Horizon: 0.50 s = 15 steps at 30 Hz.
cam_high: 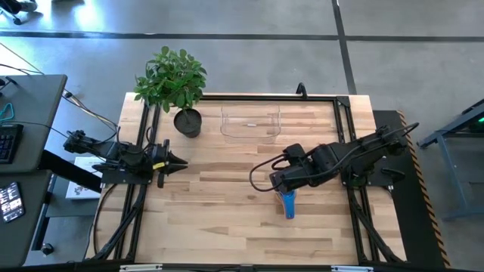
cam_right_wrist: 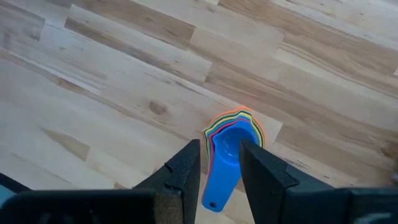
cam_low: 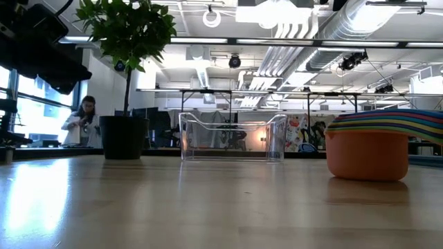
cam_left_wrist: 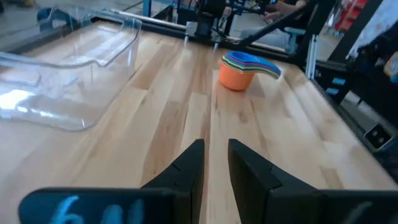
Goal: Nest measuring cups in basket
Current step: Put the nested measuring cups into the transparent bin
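Observation:
The measuring cups stand nested in one stack on the table's right half, orange at the bottom and blue on top, with the blue handle toward the near edge. The stack also shows in the low view, the left wrist view and the right wrist view. My right gripper is open and hovers above the stack, its fingers pointing down on either side of the blue handle. The clear basket rests on its base near the far edge. My left gripper waits partly open at the left.
A dark round pot with a green plant stands left of the basket, near the far edge. Bare wood lies between the cups and the basket. A person shows in the room beyond the table.

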Each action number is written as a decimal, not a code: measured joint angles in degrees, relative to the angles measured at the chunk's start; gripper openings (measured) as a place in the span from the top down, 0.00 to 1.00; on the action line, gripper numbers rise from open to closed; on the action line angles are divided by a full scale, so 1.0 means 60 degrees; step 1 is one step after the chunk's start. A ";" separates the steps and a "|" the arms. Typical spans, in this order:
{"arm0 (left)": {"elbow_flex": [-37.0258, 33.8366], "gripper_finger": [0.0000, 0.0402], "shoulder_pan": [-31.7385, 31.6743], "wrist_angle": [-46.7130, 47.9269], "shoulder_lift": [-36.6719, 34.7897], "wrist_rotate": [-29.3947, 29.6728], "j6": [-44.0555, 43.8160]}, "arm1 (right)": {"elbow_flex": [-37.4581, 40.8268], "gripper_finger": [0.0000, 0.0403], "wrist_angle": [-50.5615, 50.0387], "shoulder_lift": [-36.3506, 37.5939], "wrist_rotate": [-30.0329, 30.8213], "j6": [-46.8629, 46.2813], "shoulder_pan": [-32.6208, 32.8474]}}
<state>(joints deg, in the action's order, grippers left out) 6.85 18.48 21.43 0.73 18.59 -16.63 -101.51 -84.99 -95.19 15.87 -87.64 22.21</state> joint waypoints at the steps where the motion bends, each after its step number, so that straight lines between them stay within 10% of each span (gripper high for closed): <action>1: 0.0000 0.85 0.0000 0.0000 0.0000 -0.0004 0.0252 | 0.0000 0.74 0.0000 0.0000 0.0000 0.0002 0.0005; 15: 0.0000 0.84 0.0000 -0.0007 0.0000 -0.0021 0.0876 | 0.0000 0.74 -0.0033 -0.0166 0.0035 -0.2098 0.1020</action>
<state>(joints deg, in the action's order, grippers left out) 6.85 18.48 21.39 0.73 18.46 -11.38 -101.51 -85.19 -96.18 16.08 -100.22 28.33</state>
